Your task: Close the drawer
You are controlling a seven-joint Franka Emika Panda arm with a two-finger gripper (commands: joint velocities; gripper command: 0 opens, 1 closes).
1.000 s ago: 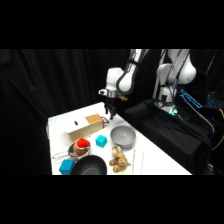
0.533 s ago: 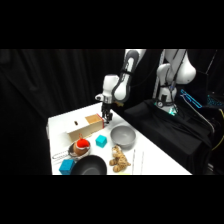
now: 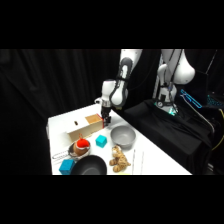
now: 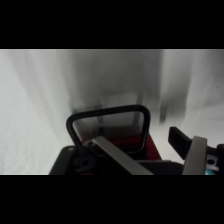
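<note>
Poised at the far end of the white table [image 3: 150, 145], the white arm's two-finger gripper [image 3: 106, 120] hangs just at the orange-brown wooden drawer [image 3: 93, 120], which juts from the right end of the light tan wooden box [image 3: 77, 131]. Its pincer is apart. Judging by this, the approach is done; next comes a push leftward into the box.

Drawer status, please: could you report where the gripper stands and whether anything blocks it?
Gripper low at the drawer front. Drawer open, sticking out of the box. Teal cube and bowl nearby, off its path.
</note>
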